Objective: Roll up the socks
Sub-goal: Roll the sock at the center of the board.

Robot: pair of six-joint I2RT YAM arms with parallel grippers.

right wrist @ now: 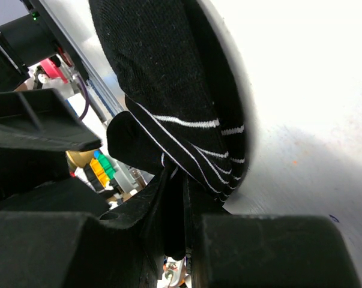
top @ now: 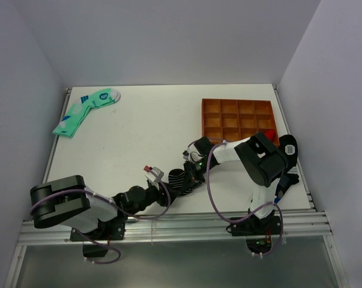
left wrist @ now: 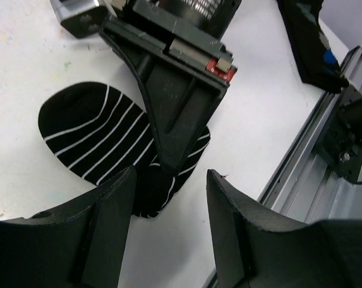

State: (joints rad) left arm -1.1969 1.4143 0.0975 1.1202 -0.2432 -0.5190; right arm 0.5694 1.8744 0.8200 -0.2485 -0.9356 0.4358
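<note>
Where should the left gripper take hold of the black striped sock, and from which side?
Probably the free rounded end of the black striped sock, which lies flat on the table, clear of the right gripper pinching the other end. The open left gripper could come in low from the left side, one finger sliding under the edge.

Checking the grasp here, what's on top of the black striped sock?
The right tool sits on the black striped sock, shut on a fold of it. The fabric under the tool is covered, so a second sock there cannot be seen.
</note>
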